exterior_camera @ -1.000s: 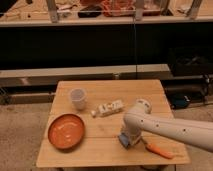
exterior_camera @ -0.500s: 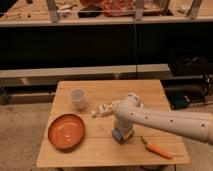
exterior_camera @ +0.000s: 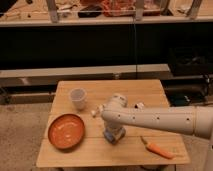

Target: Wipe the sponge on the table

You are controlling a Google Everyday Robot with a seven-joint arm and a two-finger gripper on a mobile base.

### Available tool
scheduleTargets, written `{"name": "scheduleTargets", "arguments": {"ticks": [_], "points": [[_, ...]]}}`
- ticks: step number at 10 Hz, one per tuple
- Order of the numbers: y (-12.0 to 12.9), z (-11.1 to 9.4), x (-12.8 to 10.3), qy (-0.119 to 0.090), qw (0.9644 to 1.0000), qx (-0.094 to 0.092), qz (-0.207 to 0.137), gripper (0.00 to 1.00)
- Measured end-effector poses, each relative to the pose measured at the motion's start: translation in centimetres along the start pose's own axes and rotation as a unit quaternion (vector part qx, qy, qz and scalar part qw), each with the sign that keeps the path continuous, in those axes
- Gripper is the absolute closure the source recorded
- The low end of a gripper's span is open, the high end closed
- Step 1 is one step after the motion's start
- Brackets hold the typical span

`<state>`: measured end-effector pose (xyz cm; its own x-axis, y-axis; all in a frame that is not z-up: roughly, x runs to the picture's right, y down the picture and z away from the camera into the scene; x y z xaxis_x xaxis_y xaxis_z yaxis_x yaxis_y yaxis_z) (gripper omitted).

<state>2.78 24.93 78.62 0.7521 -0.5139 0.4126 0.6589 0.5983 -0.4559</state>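
Observation:
The blue-purple sponge point(exterior_camera: 114, 136) lies flat on the light wooden table point(exterior_camera: 150, 92), near its middle front. My gripper point(exterior_camera: 113, 131) points straight down onto it, at the end of the white arm point(exterior_camera: 155, 120) that reaches in from the right. It is shut on the sponge and presses it against the planks. The gripper hides most of the sponge, so only its lower edge shows.
An orange plate point(exterior_camera: 66, 131) sits at the front left, close to the sponge. A white cup point(exterior_camera: 77, 98) stands behind the plate. A carrot point(exterior_camera: 157, 149) lies at the front right. Small white items point(exterior_camera: 95, 111) lie beside the arm. A long grey bench point(exterior_camera: 60, 72) runs behind the table.
The gripper has slid leftwards across the table, taking the sponge with it from right of centre towards the orange plate. The arm now stretches further over the tabletop.

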Motion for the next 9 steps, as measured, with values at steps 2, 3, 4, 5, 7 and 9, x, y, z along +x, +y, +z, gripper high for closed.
{"name": "scheduleTargets", "arguments": {"ticks": [2,3,4,5,7,9], "points": [[-0.5,0.3,-1.2,0.002,0.9998,-0.007,-0.019,0.46],[-1.0,0.5,-2.0,0.002,0.9995,-0.008,-0.030,0.46],[-1.3,0.7,-3.1,0.000,0.9992,-0.009,-0.040,0.46],[-1.2,0.9,-3.9,-0.002,0.9988,-0.009,-0.048,0.46],[-0.4,1.0,-5.0,-0.002,0.9980,-0.010,-0.063,0.46],[0.8,1.0,-6.1,-0.002,0.9971,-0.008,-0.075,0.46]]}}
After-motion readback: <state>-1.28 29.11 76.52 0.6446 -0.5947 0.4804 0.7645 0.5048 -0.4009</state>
